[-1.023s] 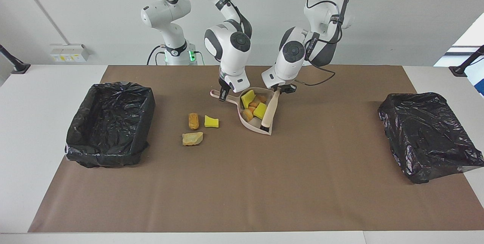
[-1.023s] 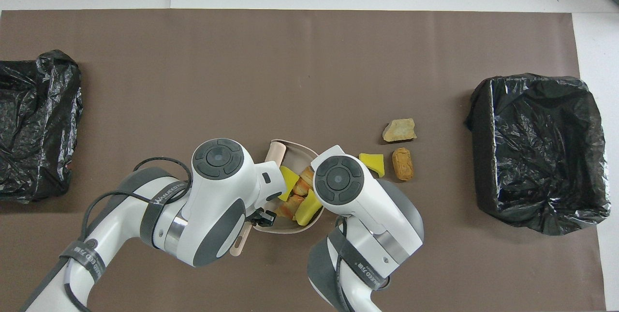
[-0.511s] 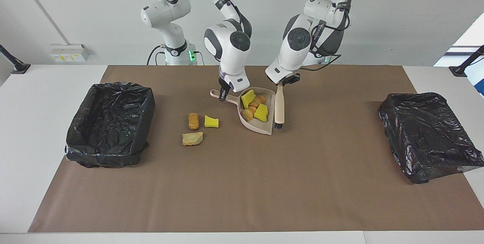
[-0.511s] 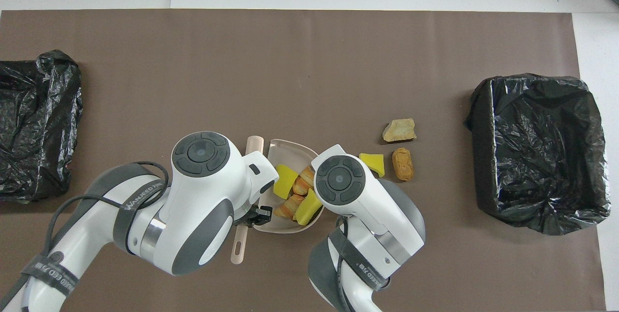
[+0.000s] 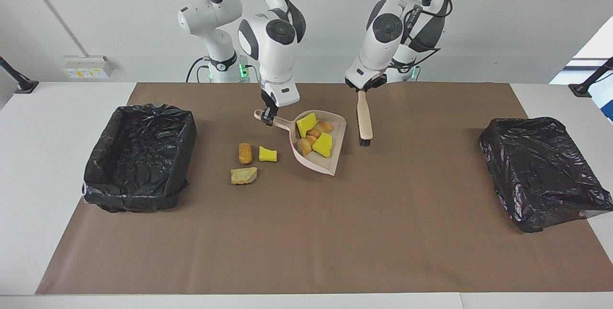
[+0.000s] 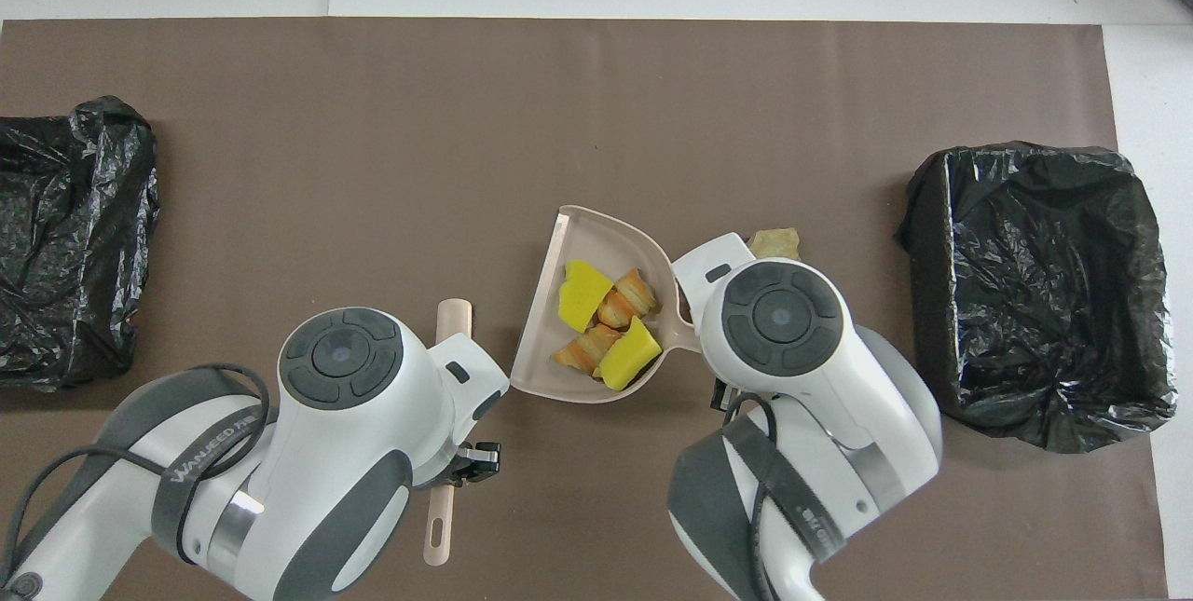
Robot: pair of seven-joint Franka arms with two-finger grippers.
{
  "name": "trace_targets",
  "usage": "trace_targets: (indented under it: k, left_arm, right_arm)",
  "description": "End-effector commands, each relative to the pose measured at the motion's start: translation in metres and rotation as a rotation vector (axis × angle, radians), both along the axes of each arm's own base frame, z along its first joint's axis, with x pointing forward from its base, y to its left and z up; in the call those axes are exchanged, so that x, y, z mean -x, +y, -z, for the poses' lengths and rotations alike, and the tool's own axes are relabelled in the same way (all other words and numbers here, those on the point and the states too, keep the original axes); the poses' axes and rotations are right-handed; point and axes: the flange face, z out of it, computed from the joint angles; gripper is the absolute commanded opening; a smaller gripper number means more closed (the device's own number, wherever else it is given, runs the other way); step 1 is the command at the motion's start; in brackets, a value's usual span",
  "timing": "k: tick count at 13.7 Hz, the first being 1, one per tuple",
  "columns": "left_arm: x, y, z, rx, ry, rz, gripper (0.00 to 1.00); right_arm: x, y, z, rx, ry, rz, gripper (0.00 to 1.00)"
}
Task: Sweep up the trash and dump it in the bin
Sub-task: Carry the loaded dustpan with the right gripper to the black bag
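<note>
My right gripper (image 5: 266, 116) is shut on the handle of the beige dustpan (image 5: 335, 155), which is raised a little off the brown mat. Several pieces of trash (image 5: 323, 145) lie in the pan (image 6: 596, 247), yellow sponge bits and tan lumps (image 6: 596, 351). Three more pieces lie on the mat beside the pan toward the right arm's end: an orange-brown lump (image 5: 245, 153), a yellow chunk (image 5: 267, 154) and a tan chunk (image 5: 244, 175). My left gripper (image 5: 364, 87) is shut on the beige brush (image 5: 365, 120), which hangs bristles down beside the pan. The overhead view hides the right gripper under its wrist.
A bin lined with a black bag (image 5: 139, 155) stands at the right arm's end of the mat (image 6: 1035, 293). A second black-bagged bin (image 5: 543, 170) stands at the left arm's end (image 6: 65, 238). The brown mat (image 5: 306, 232) covers the table.
My left gripper lifted the brush out of the dustpan and carried it up toward the left arm's end. My right gripper raised the loaded dustpan and shifted it toward the right arm's end.
</note>
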Motion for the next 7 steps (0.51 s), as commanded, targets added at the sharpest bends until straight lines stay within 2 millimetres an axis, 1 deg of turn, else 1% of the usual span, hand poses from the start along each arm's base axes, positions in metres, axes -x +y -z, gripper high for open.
trace_targets:
  k: [1,2,3,5,7]
  left_arm:
    - [0.034,-0.020,0.010,-0.027,-0.027,-0.027,0.00]
    - [0.048,-0.030,0.020,-0.032,-0.046,-0.028,0.00]
    - [0.068,-0.040,0.030,-0.029,-0.069,-0.014,0.00]
    - [0.098,-0.058,0.045,-0.021,-0.106,-0.011,0.00]
    - [0.125,-0.080,0.053,-0.025,-0.130,-0.028,0.00]
  right_arm:
    - [-0.024,-0.057,-0.056,0.002,-0.005,0.030,0.00]
    - [-0.034,-0.086,-0.072,-0.001,0.021,0.031,0.00]
    - [-0.043,-0.116,-0.088,-0.036,0.038,0.036,0.00]
    - [-0.057,-0.191,-0.114,-0.063,0.040,0.042,0.00]
    - [-0.062,-0.261,-0.130,-0.073,0.032,0.020,0.00]
